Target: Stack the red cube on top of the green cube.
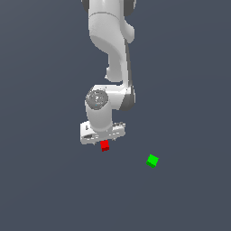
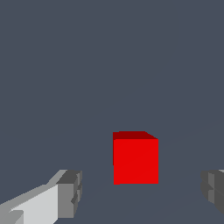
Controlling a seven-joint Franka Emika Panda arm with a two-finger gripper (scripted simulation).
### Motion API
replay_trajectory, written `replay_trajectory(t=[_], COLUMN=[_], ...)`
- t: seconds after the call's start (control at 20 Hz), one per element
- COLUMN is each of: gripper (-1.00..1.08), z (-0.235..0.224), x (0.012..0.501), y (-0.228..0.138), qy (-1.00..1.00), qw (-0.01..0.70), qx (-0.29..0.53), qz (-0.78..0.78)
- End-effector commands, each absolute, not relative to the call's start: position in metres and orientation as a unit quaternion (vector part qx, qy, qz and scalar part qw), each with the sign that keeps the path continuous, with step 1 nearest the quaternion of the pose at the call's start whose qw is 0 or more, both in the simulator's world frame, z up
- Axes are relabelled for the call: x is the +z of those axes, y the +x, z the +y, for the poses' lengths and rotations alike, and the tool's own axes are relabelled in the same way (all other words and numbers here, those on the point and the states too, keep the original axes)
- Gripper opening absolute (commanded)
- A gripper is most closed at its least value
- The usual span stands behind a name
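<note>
I'm at the grasp step: my gripper (image 1: 104,140) hangs right over the red cube (image 1: 104,145), jaws spread wide, and in the wrist view the red cube (image 2: 135,157) sits between the two fingertips (image 2: 70,194) with clear gaps on both sides, so nothing is held yet. The green cube (image 1: 152,160) lies apart, at about four o'clock from the red one in the exterior view. Next, I judge, I should settle lower, centre, and close.

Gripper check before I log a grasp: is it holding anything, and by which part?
Nothing is held. The gripper is open; its fingers stand apart on either side of the red cube, with gaps showing, not touching it.
</note>
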State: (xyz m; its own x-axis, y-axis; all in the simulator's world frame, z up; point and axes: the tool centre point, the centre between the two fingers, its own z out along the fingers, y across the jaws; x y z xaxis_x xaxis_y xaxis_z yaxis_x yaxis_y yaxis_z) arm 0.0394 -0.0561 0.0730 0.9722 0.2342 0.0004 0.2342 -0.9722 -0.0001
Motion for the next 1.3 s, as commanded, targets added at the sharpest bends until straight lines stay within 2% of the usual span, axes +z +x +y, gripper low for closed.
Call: replay_trajectory(t=[0.0,0.3,0.7,1.0,1.05,1.25], gripper=[1.00,1.00,1.00,1.00,-1.00,-1.00], z=[-0.057,-0.057,-0.057,-0.057,-0.057,-0.057], x=[0.070,0.065,0.028,0.020,0.020,0.020], y=[0.041,0.040,0.040,0.041,0.041,0.041], qy=[-0.993,-0.993,-0.993,-0.993,-0.993,-0.993], qw=[0.000,0.000,0.000,0.000,0.000,0.000], qx=[0.000,0.000,0.000,0.000,0.000,0.000], qz=[-0.122,-0.120,-0.122,-0.122,-0.122,-0.122])
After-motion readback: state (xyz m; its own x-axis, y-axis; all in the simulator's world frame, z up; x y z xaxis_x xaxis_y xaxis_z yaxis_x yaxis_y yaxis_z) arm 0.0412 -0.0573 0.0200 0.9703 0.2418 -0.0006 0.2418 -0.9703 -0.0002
